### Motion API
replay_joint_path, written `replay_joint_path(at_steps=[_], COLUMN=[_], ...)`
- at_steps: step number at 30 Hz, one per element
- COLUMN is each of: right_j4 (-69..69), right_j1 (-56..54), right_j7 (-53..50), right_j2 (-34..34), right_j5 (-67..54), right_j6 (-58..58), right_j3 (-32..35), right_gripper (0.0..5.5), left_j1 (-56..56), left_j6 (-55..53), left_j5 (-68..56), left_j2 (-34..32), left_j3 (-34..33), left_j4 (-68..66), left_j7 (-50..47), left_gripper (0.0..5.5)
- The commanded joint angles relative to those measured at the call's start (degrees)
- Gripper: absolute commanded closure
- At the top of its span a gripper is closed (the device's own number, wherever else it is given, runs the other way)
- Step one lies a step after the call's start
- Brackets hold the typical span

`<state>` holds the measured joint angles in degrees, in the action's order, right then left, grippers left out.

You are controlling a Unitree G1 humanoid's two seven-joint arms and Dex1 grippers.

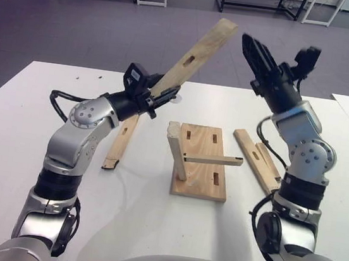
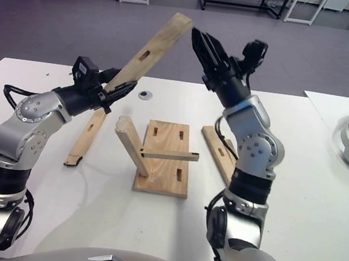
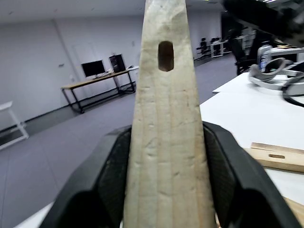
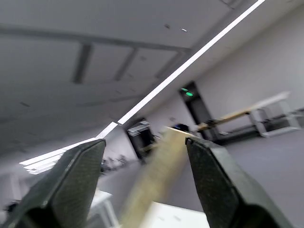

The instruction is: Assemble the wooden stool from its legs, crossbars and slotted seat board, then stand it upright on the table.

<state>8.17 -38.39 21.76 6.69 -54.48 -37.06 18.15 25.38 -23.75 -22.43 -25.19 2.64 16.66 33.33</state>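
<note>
White table (image 1: 35, 120): seat board (image 1: 202, 141) centre, leg (image 1: 121, 143) left, two wooden pieces (image 1: 253, 151) right.

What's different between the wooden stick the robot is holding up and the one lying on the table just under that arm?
The held leg is in the air, slanting up and away; the lying leg rests flat on the table. The held leg is clamped in the left gripper; nothing grips the lying leg. Both are long slats of pale wood.

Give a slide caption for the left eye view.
Left gripper holds a wooden leg up near the open right gripper.
</note>
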Motion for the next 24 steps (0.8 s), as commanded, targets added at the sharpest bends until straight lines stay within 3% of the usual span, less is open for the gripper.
replay_joint_path(at_steps=[1,11,19,24], right_j4=[-0.71,-1.75,1.82,2.60], right_j1=[-1.01,-2.05,1.97,3.04], right_j7=[-2.14,-4.98,-6.86,-8.14], right_j2=[-0.93,-0.49,2.65,3.94], right_j5=[-2.37,-6.64,-13.69,-15.27], right_j6=[-0.50,-0.76,-6.94,-8.73], right_j3=[0.01,0.55,0.34,-0.39], right_gripper=[2.35,2.35,4.01,4.21], left_j1=[1.01,0.89,0.49,0.56], left_j6=[5.08,10.50,12.88,14.35], left_j5=[1.15,2.27,2.48,4.78], left_j2=[1.46,2.95,1.77,0.14], left_j3=[1.50,2.11,2.67,3.33], left_j4=[-0.51,-3.29,-3.56,-4.60], left_j7=[2.33,4.32,9.81,11.40], left_gripper=[3.42,3.42,3.42,3.42])
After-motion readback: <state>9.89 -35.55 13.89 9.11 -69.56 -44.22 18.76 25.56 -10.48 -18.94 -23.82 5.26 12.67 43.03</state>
